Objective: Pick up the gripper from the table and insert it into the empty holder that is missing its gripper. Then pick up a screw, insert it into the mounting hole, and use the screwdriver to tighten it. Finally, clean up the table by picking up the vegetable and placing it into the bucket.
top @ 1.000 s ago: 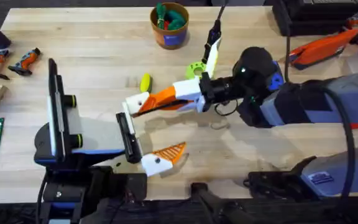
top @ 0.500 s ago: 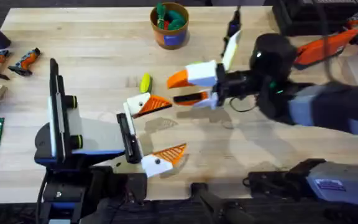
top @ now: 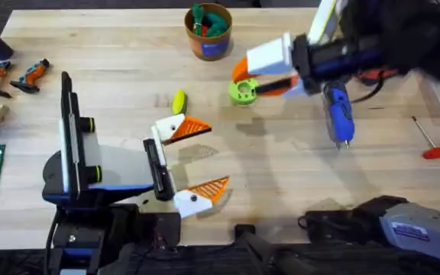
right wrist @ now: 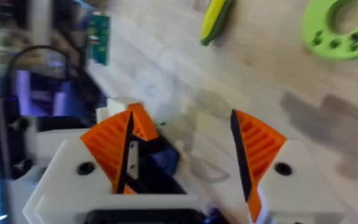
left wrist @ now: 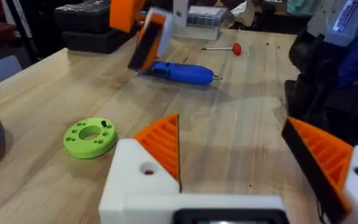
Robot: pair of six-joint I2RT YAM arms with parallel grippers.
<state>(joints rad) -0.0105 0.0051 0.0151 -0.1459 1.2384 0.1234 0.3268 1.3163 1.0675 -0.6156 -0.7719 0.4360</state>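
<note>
Over the green disc [top: 243, 92], mid-table toward the far side, hangs the right claw [top: 257, 76]. Its jaws are wide apart, and the right wrist view shows nothing between the orange pads [right wrist: 257, 146].

The left claw [top: 193, 160] sits low at near left, also spread wide and empty. Both its fingers carry orange tips. The far one, orange wedge [top: 189, 128] on white base [top: 166, 126], looks seated, so the insert step reads as done.

Step in hand: likely the screw pick. The disc shows a small dark spot near one hole [left wrist: 104, 124]; can't tell if that's a screw.

Other items:
- Screwdriver [top: 338, 114] lies flat just right of the right claw, untouched.
- Red-handled rod [top: 430, 145] lies farther right.
- Corn [top: 179, 101] lies on the table left of the disc, just beyond the left claw's far finger.
- Bucket [top: 208, 30] stands at the far edge with green items already in it.

Next move: come down square on the disc, narrow the jaws before contact and pinch the screw upright. It's a small part between wide ribbed pads, so slip risk is high. Tightening and corn cleanup not yet done.
</note>
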